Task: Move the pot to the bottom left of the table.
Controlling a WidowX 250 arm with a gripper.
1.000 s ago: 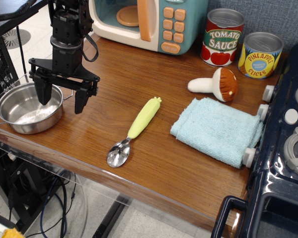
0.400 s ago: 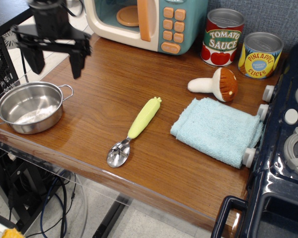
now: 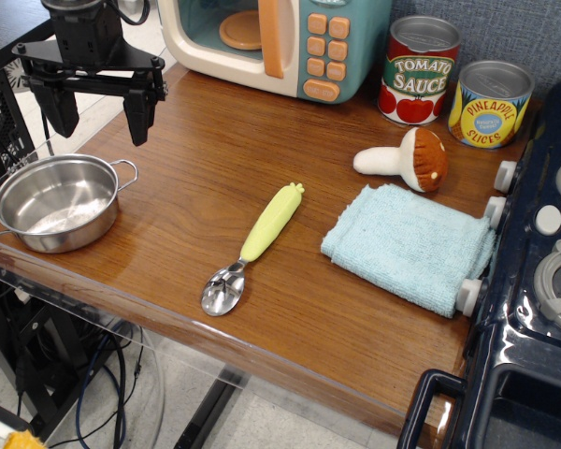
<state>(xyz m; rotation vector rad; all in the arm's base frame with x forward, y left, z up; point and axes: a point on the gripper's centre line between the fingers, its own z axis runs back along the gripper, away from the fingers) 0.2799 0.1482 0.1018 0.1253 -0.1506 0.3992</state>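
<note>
The shiny steel pot (image 3: 54, 201) sits upright at the near left corner of the brown wood table (image 3: 215, 168), a wire loop handle pointing right. My black gripper (image 3: 98, 122) hangs above the table behind the pot, well clear of it. Its two fingers (image 3: 136, 116) are spread wide apart and hold nothing.
A yellow-handled spoon (image 3: 252, 248) lies at mid-table. A light blue cloth (image 3: 409, 245) and a toy mushroom (image 3: 407, 160) lie to the right. A toy microwave (image 3: 280, 37), a tomato sauce can (image 3: 419, 70) and a pineapple can (image 3: 490, 103) stand at the back. A dark blue toy stove (image 3: 533, 281) fills the right edge.
A second ago my open gripper stood low with a finger inside the pot. It has risen and moved back, leaving the pot in place on the table.
</note>
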